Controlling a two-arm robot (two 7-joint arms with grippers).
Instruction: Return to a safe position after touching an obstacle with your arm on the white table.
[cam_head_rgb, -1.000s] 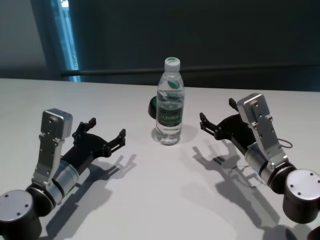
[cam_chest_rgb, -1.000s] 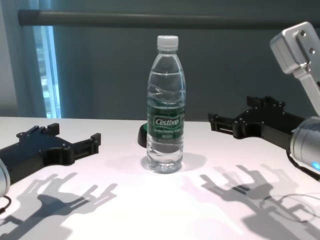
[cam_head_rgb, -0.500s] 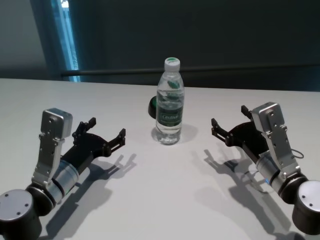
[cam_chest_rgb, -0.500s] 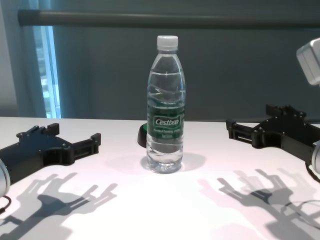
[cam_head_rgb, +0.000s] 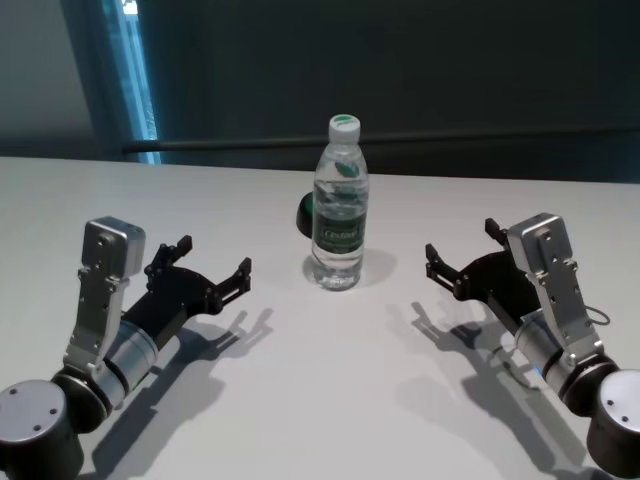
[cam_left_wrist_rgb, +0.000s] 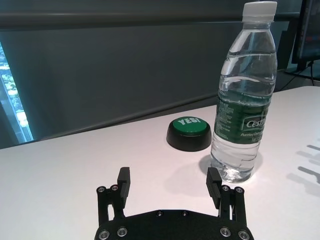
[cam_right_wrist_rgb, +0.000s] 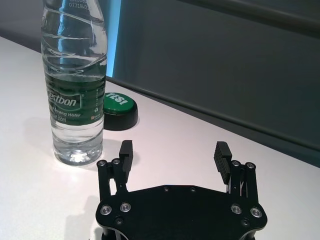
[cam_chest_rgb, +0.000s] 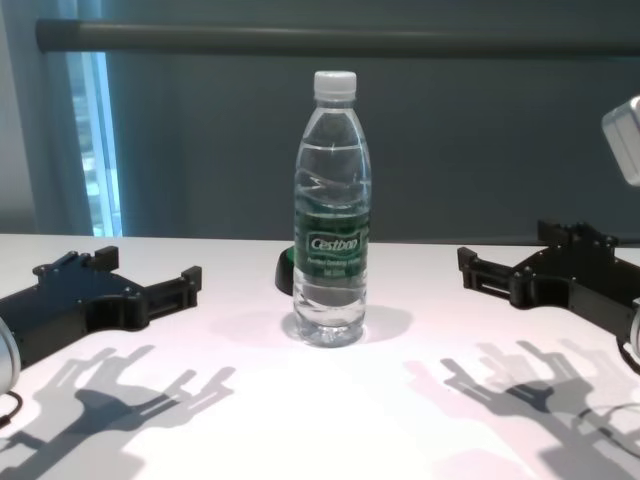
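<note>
clear plastic bottle (cam_head_rgb: 338, 205) stands upright mid white table (cam_head_rgb: 320, 400); i see my right gripper (cam_head_rgb: 462, 257) spread wide, well apart from it, left gripper (cam_head_rgb: 212, 265) equally wide, parked opposite.

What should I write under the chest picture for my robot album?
Tall clear plastic water bottle upright on the glossy white table, between the open left gripper and open right gripper, neither touching it.

Low black round button (cam_left_wrist_rgb: 189, 134), green top, white "YES!" lettering; dark wall, horizontal rail (cam_head_rgb: 400, 145) behind.
</note>
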